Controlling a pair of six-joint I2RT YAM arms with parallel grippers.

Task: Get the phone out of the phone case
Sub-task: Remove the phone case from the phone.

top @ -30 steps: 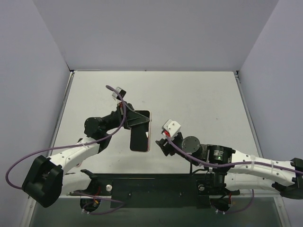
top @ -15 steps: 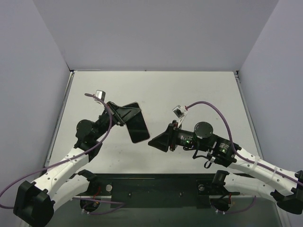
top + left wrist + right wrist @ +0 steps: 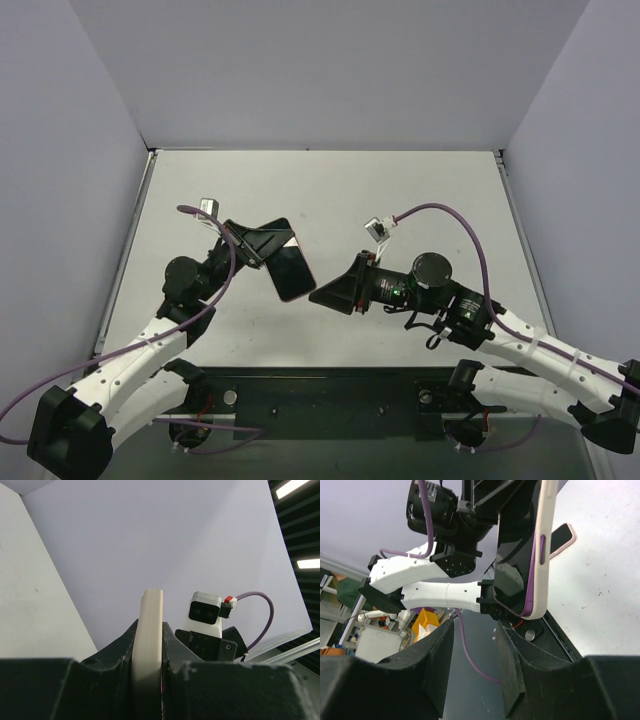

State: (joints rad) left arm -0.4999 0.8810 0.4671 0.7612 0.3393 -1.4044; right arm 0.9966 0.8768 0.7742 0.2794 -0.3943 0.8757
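The phone (image 3: 289, 270) shows a dark screen and sits in a cream phone case (image 3: 297, 245), held tilted above the table. My left gripper (image 3: 272, 248) is shut on its upper end. In the left wrist view the case's cream edge (image 3: 148, 630) is pinched between the black jaws of the left gripper (image 3: 148, 650). My right gripper (image 3: 320, 296) points left, just right of the phone's lower end, open and holding nothing. In the right wrist view the right gripper (image 3: 475, 645) has a gap between its fingers. The case (image 3: 546, 525) stands edge-on beyond them, with the phone's purple side (image 3: 534, 580) showing.
The white table (image 3: 420, 200) is bounded by grey walls at the back and both sides. A black rail (image 3: 320, 395) holding the arm bases runs along the near edge. The right wrist camera (image 3: 205, 612) faces the left gripper.
Over the last second the left arm moved the cased phone sideways and slightly down above the table. The right arm swung round until its gripper pointed at the phone's lower end.
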